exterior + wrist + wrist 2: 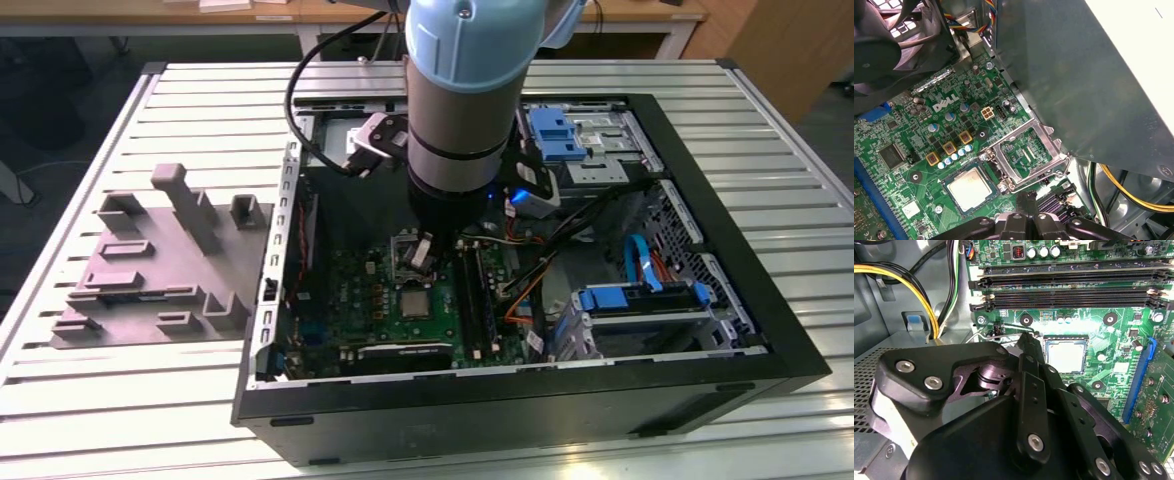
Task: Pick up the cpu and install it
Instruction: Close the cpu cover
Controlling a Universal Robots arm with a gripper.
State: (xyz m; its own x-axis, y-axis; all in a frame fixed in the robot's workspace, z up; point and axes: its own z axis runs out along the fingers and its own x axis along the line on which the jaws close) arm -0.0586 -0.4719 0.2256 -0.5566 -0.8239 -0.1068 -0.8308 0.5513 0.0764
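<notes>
Deep inside the open computer case (534,400) right now, on the slatted counter (214,90). Reaching straight down into the case from above with the pale grey arm (461,100). Claw (420,252) low over the green motherboard (380,310), near the middle of the case floor.

Fingers pressed together at the tips in both wrist views (1025,340) (1029,197), nothing seen pinched between them. Carrying no load at all!

And the cpu (416,303)? Lying flat in its socket on the motherboard inside the case, silvery top facing up, apart from the claw. Plain to see in the second wrist view (1066,356) and in the first wrist view (971,189). Not covered: hinged metal frame (1029,155) swung open just beside it, board showing through its window.

Elsewhere inside the case: long black memory slots (1069,285) past the cpu, yellow and black cables (904,275) along the case wall.

Outside the case, toward the exterior view's left: grey moulded tray (147,270) resting on the counter, just beside the case wall.
</notes>
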